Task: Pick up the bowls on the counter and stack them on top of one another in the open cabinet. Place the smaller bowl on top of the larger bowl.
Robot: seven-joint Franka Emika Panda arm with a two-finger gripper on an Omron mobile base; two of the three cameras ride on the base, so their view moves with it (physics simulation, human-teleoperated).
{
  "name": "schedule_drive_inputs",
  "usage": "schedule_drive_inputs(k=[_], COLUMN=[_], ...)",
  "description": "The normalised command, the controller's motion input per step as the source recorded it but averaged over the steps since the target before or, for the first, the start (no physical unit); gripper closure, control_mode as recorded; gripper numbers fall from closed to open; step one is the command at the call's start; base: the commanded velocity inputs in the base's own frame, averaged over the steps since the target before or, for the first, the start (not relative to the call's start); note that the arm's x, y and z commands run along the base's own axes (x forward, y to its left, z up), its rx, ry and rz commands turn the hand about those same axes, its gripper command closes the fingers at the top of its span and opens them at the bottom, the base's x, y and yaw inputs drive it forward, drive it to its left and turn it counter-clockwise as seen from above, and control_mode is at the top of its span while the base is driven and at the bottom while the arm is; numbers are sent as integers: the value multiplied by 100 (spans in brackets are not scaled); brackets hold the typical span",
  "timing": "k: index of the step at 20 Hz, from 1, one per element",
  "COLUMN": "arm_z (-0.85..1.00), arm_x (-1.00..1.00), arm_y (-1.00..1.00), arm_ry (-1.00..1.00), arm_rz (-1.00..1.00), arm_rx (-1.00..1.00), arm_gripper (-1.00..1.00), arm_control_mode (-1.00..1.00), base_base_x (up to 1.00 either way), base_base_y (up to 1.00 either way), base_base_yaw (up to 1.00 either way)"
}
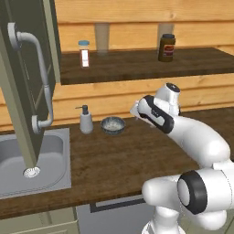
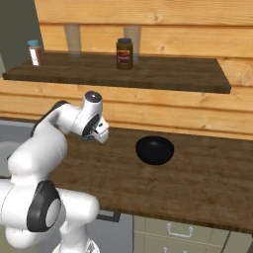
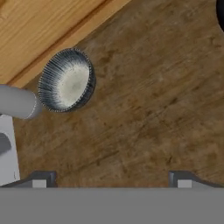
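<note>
Hovering wide open and empty, the gripper [image 3: 111,179] sits at lower centre of the hand view above the counter [image 3: 144,113]; a speckled bowl [image 3: 65,80] lies upper left. Jar labels are unreadable.

A wooden wall shelf [image 1: 137,68] carries a small white jar [image 1: 84,53] with a blue lid near its left end and a dark jar [image 1: 167,47] with a black lid further right. Behind them stand what may be two clear glasses [image 1: 102,39], too faint to be sure. A white soap bottle [image 1: 85,120] stands at the back edge of the desk, just right of the steel sink [image 1: 55,173].
</note>
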Motion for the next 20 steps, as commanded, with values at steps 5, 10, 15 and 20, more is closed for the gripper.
schedule_drive_inputs(k=[5, 10, 15, 20], arm_z=[-29, -5, -24, -32], arm_x=[42, 29, 53, 58], arm_y=[3, 25, 25, 14], arm_ry=[1, 11, 7, 1], arm_rz=[0, 0, 0, 0], arm_rx=[16, 2, 0, 0], arm_gripper=[-100, -100, -100, -100], arm_control_mode=[-100, -100, -100, -100], base_base_x=[0, 0, 0, 0], base_base_y=[0, 0, 0, 0], base_base_yaw=[0, 0, 0, 0])
